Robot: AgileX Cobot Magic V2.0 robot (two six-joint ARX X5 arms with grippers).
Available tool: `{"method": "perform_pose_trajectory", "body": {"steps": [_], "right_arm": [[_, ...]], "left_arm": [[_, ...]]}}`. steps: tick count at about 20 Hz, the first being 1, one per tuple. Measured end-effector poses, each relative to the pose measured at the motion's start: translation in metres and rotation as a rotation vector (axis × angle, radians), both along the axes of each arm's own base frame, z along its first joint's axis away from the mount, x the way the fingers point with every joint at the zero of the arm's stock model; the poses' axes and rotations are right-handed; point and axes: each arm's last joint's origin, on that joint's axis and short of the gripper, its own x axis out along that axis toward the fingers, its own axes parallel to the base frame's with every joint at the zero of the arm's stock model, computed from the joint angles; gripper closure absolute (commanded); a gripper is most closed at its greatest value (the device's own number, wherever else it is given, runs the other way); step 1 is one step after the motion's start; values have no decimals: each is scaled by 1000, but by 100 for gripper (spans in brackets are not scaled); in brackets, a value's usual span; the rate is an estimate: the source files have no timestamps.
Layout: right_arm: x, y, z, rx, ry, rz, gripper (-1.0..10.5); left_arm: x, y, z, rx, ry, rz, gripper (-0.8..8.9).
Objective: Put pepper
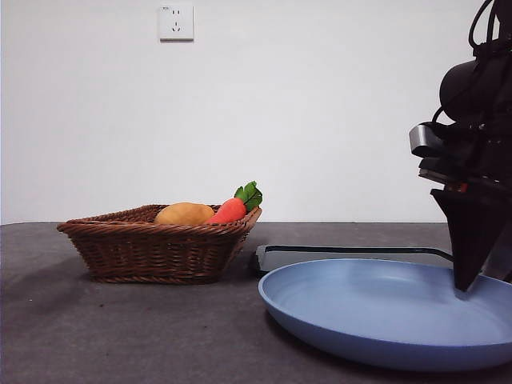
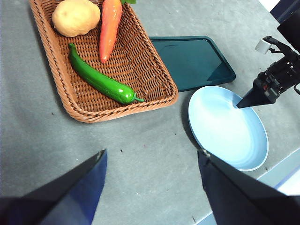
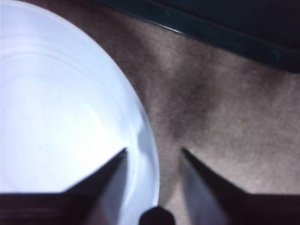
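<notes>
Left wrist view: pepper (image 2: pixel 101 80) is lying in the basket (image 2: pixel 154 101), ungrasped. Right gripper (image 3: pixel 152 152), fingers open, is straddling the plate rim (image 3: pixel 151 159); left gripper (image 2: pixel 152 157) is hanging open, needing descent onto the pepper.

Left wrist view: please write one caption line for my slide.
Green pepper, carrot and potato in the wicker basket; right gripper at the blue plate rim.

We list: glossy smooth pepper (image 2: pixel 101 82); rough woven wicker basket (image 2: pixel 154 101); smooth, faintly shiny blue plate (image 2: pixel 225 150); matt grey cloth-like bench (image 2: pixel 140 154).
</notes>
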Motion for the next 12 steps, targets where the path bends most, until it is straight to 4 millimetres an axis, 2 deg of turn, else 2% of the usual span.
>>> {"method": "perform_pose_trajectory", "body": {"steps": [4, 10, 12], "right_arm": [[0, 0, 0, 1, -3, 0, 944], [0, 0, 1, 7, -2, 2, 944], [-3, -1, 7, 11, -14, 0, 944]], "left_arm": [[0, 0, 0, 0, 1, 1, 475], [6, 0, 0, -15, 14, 28, 477], [12, -2, -3, -9, 55, 44, 477]]}}
